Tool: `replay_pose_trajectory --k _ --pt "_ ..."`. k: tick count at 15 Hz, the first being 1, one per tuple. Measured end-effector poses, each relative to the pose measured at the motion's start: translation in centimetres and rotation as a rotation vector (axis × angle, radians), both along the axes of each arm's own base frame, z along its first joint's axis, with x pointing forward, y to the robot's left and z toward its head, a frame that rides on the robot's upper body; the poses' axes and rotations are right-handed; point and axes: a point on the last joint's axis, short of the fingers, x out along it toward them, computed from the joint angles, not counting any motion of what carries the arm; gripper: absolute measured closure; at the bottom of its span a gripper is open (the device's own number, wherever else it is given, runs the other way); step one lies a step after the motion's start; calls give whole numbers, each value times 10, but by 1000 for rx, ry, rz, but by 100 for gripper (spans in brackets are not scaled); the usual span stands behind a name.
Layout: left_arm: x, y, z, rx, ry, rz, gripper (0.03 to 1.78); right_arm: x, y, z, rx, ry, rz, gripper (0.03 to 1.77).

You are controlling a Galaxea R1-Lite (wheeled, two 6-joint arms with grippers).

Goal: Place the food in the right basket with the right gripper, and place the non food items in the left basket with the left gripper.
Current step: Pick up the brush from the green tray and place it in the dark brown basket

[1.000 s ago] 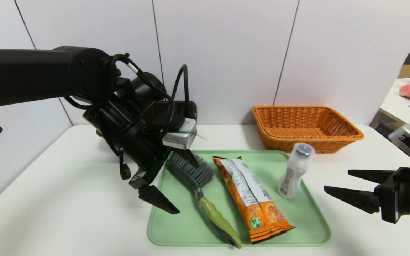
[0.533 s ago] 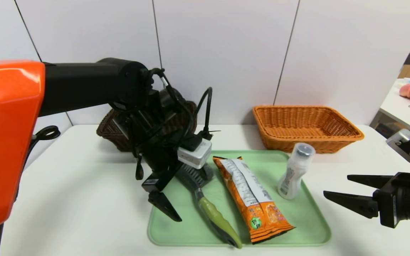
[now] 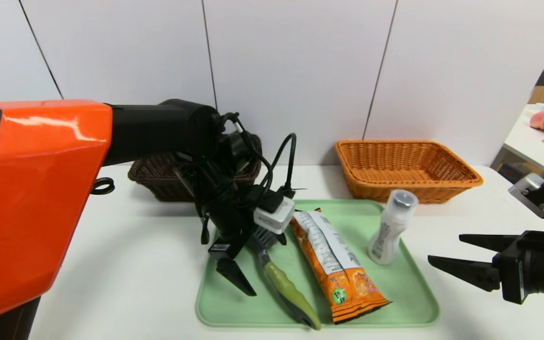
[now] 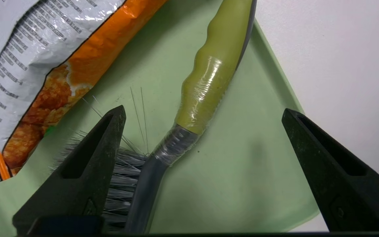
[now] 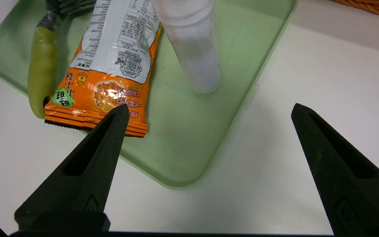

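The left pincer [image 3: 261,267] hangs spread wide and holding nothing above the scrub brush [image 3: 285,286], which lies on the green tray [image 3: 411,302], its long axis slanting from bristles at the far left to handle end near the front. Beside it, the snack packet [image 3: 335,264] slants much the same way. The white bottle [image 3: 387,231] stands beyond, seemingly upright. The right pincer [image 3: 461,257], also released, hovers right of the tray.
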Motion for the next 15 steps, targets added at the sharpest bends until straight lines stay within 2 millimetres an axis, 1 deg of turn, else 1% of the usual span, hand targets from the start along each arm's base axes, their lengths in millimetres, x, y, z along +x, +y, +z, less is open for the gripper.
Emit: replay_pose_trajectory --k 3,7,11,15 --pt "3 -4 -9 11 17 2 12 0 0 -1 0 4 0 10" --pt "6 -4 -15 32 17 8 12 1 0 -1 7 12 -4 10" --pt "8 -6 -15 25 -5 10 12 1 0 -1 12 14 -7 10" --pt "4 -10 -12 53 -41 7 12 1 0 -1 13 16 -8 10"
